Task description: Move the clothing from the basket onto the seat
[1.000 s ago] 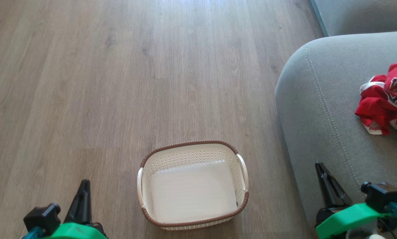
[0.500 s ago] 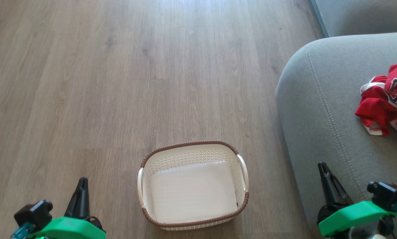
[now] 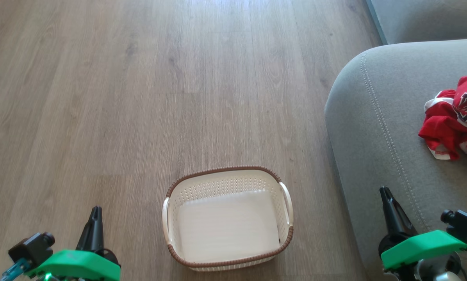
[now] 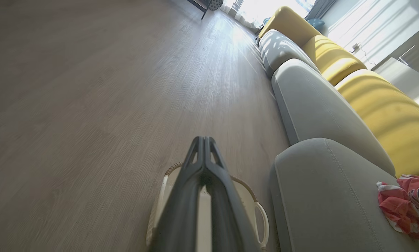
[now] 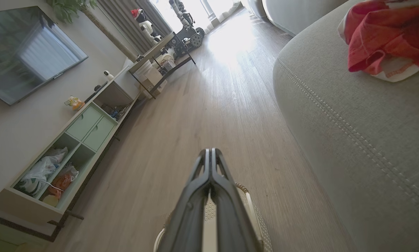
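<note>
The job looks done. The basket [image 3: 225, 169] sits on the floor [image 3: 139, 97] between the two claws, about level with their tips, and I can see its bare bottom with nothing in it. The clothing [image 3: 450, 127] lies on the seat [image 3: 374, 136], ahead of the right claw [image 3: 382, 190] and off to its right, well apart from it.

The left claw [image 3: 96, 209] is closed all the way, its two fingers pressed flat together, and it holds nothing. The right claw is the same: closed tight and empty. It hangs over the near edge of the seat, just right of the basket.

I think there is nothing left to carry. The next move only needs a last look into the basket, then both claws can rest clear of it and of the seat.

The clothing is a crumpled lump, so it does not point any clear way. The part I can see runs from near the right claw's side to farther away from it, but the edge of the head view cuts it off, so I cannot tell its full shape. The basket's long way runs across, from the left claw's side to the right claw's side, with a handle at each end and its open top facing up.
</note>
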Tool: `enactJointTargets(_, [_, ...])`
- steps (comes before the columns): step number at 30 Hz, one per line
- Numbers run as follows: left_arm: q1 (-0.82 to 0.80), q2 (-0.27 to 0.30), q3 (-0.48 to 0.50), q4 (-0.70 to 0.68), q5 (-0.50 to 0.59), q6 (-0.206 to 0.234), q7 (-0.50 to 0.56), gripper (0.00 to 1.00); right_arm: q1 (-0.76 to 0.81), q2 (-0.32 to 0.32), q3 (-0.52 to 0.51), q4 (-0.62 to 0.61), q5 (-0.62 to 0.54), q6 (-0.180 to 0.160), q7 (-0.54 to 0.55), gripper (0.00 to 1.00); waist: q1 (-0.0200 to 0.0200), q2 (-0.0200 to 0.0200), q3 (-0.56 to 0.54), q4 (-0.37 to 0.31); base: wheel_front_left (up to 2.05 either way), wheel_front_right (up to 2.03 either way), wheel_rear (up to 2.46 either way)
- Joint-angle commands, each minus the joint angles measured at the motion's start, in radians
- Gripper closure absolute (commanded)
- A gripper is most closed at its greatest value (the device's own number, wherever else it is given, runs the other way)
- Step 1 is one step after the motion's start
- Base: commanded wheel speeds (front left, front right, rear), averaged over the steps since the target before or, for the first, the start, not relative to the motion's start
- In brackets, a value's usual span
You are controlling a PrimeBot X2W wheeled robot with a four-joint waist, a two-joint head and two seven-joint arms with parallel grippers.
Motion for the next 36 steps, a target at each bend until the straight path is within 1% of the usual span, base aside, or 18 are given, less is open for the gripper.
enactJointTargets(1, [-0.048, 0.003, 0.035, -0.024, -0.025, -0.012, 0.009, 1.00, -0.049, -0.001, -0.008, -0.027, 0.028, 0.002, 0.005, 1.00, 0.0000, 0.0000, 0.000, 0.000, 0.00, 0.00, 0.00])
enactJointTargets(36, [-0.110, -0.056, 0.126, 0.015, -0.337, -0.081, 0.104, 1.00, -0.096, 0.035, -0.065, 0.002, 0.348, 0.005, 0.090, 1.00, 0.0000, 0.0000, -0.005, 0.007, 0.00, 0.00, 0.00])
